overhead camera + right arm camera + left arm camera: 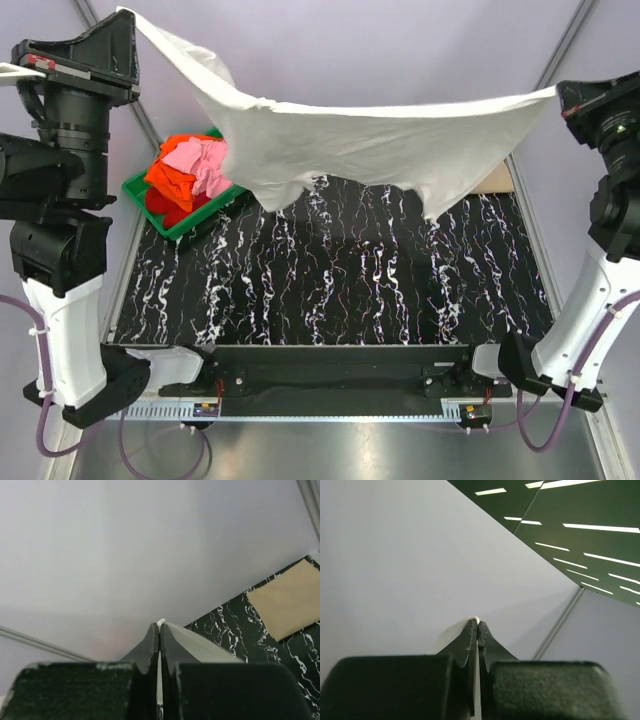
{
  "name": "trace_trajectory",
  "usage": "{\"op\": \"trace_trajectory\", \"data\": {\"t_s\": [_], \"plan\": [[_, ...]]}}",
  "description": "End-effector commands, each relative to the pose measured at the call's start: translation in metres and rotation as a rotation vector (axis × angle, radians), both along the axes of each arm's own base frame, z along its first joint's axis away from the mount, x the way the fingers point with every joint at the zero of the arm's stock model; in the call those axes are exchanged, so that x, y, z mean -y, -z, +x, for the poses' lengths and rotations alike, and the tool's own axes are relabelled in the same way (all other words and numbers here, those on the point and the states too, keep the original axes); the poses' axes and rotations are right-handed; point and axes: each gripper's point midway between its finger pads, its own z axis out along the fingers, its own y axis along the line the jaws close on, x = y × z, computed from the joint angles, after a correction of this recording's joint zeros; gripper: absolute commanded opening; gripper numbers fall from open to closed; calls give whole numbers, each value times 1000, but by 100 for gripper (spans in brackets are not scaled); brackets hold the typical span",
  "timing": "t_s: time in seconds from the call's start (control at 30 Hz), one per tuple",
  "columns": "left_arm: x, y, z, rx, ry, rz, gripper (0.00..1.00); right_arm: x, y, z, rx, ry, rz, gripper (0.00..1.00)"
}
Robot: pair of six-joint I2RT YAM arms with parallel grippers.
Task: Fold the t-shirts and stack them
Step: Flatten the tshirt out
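A white t-shirt (370,140) hangs stretched in the air above the black marbled table (350,290). My left gripper (128,14) is raised at the far left and shut on one corner; a sliver of white cloth shows at its tips (477,621). My right gripper (558,93) is raised at the far right and shut on the opposite corner, with cloth running off its tips (160,624). The shirt's lower edge sags free without touching the table. Pink (205,160), orange (170,175) and red (170,205) tees lie piled in the crate. A folded tan tee (287,600) lies at the table's far right, mostly hidden in the top view (497,180).
A green plastic crate (140,192) stands at the table's back left corner. Pale walls with metal struts (560,45) close in the back. The arm bases and a black rail (330,365) line the near edge.
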Motion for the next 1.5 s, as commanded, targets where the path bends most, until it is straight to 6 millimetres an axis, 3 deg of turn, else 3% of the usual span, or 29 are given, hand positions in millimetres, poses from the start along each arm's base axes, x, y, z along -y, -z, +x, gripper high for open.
{"op": "trace_trajectory", "data": {"t_s": [0.0, 0.03, 0.07, 0.17, 0.2, 0.23, 0.27, 0.3, 0.33, 0.37, 0.4, 0.43, 0.5, 0.53, 0.63, 0.7, 0.73, 0.8, 0.83, 0.9, 0.93, 0.97, 1.07, 1.1, 1.23, 1.33, 1.43, 1.47], "plan": [[12, 11, 37, -27, -27, 24, 0, 16, 20, 32, -28, 30, 21, 0], [3, -14, 26, 32, -54, 8, 0, 20, 15, 32, -18, 50, 11, 0], [0, -21, 21, 37, -67, 10, 0, 17, -4, 20, 24, 57, -13, 0], [-12, -41, 5, 95, -97, -7, 0, 15, -24, 18, 66, 48, -31, 0], [-12, -37, 5, 87, -98, -2, 0, 15, -21, 20, 58, 45, -26, 0], [-5, -12, 19, 18, -89, 22, 0, 16, -15, 22, 42, 42, -22, 0], [-3, 1, 28, -2, -90, 19, 0, 21, 16, 39, -39, 40, -1, 0], [2, 17, 37, -28, -84, 23, 0, 21, 25, 37, -58, 47, 8, 0], [8, 47, 56, -90, -88, 39, 0, 25, 38, 42, -84, 58, 21, 0], [10, 50, 60, -92, -92, 40, 0, 27, 49, 48, -103, 58, 28, 0], [9, 50, 62, -100, -105, 47, 0, 26, 45, 47, -93, 55, 24, 0], [5, 33, 58, -75, -121, 50, 0, 24, 40, 43, -80, 49, 15, 0], [2, 23, 50, -59, -125, 61, 0, 22, 14, 28, -18, 65, -30, 0], [1, 22, 47, -55, -121, 61, 0, 25, 12, 24, -11, 87, -39, 0], [2, 28, 45, -66, -109, 59, 0, 34, 30, 31, -70, 119, -40, 0], [2, 17, 33, -32, -86, 57, 0, 25, 18, 18, -67, 89, -55, 0], [-5, 4, 20, 5, -99, 47, 0, 26, 12, 12, -49, 105, -59, 0], [-14, -4, 13, 26, -136, 40, 0, 30, 3, 3, -22, 146, -76, 0], [-20, -2, 12, 21, -160, 41, 0, 33, 3, 1, -24, 163, -83, 0], [-17, 9, 14, 0, -145, 45, 0, 33, 22, 2, -73, 156, -73, 0], [-10, 24, 13, -28, -102, 42, 0, 29, 31, 2, -92, 137, -66, 0], [-9, 29, 10, -30, -80, 34, 0, 29, 48, 5, -136, 130, -52, 0], [-9, 40, -10, -35, -23, 11, 0, 27, 56, -18, -157, 158, -58, 0], [-9, 41, -15, -31, -14, 9, 0, 24, 50, -33, -138, 170, -68, 0], [-16, 33, -44, 7, 27, -25, 0, 17, 42, -56, -113, 171, -74, 0], [-16, 30, -41, 10, 16, -19, 0, 13, 32, -54, -84, 154, -65, 0], [-17, 36, -16, -29, -51, -4, 0, 17, 24, -40, -45, 151, -67, 0], [-16, 37, -10, -35, -60, 5, 0, 20, 35, -28, -68, 146, -47, 0]]}}
